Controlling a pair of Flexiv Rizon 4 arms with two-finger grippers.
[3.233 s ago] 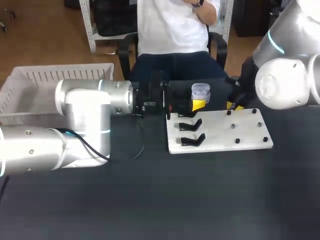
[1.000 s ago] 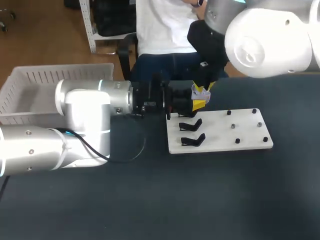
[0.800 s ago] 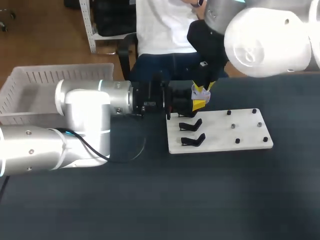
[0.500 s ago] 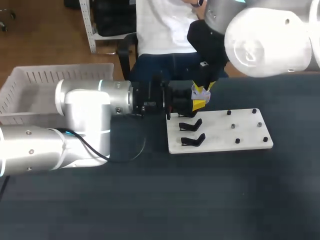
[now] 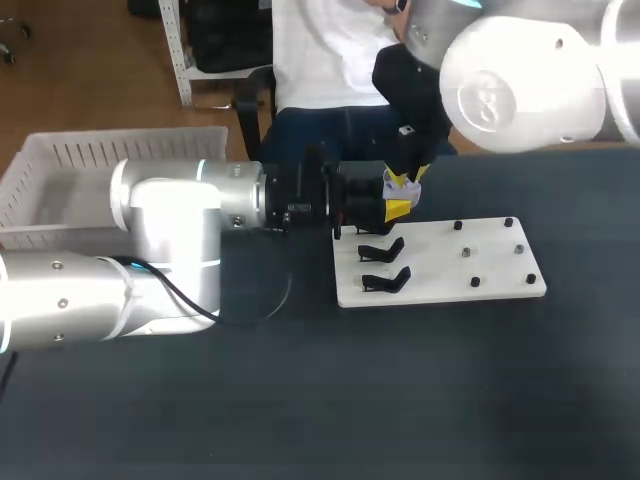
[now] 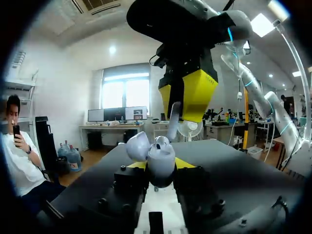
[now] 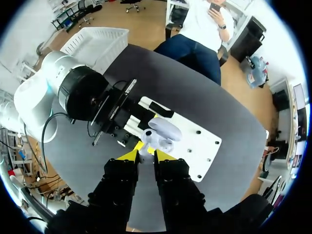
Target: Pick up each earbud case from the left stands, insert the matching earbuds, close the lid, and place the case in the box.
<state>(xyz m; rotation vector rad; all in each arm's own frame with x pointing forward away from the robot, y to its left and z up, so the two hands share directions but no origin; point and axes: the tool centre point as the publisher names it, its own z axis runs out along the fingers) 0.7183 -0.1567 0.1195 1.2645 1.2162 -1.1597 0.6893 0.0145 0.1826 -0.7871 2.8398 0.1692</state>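
Table (image 5: 400, 390): one case (image 6: 161, 158), two earbuds (image 6: 173, 119), two stands (image 5: 381, 249) (image 5: 385, 279)

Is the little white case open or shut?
Open. The case has its lid flipped back to one side, so its top is uncovered.

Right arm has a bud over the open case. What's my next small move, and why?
Probably ease the right gripper straight down a little. Its earbud hangs stem-down just above the open case, which the left gripper clamps. One bud looks already seated, so the free socket beside it seems to be the target.
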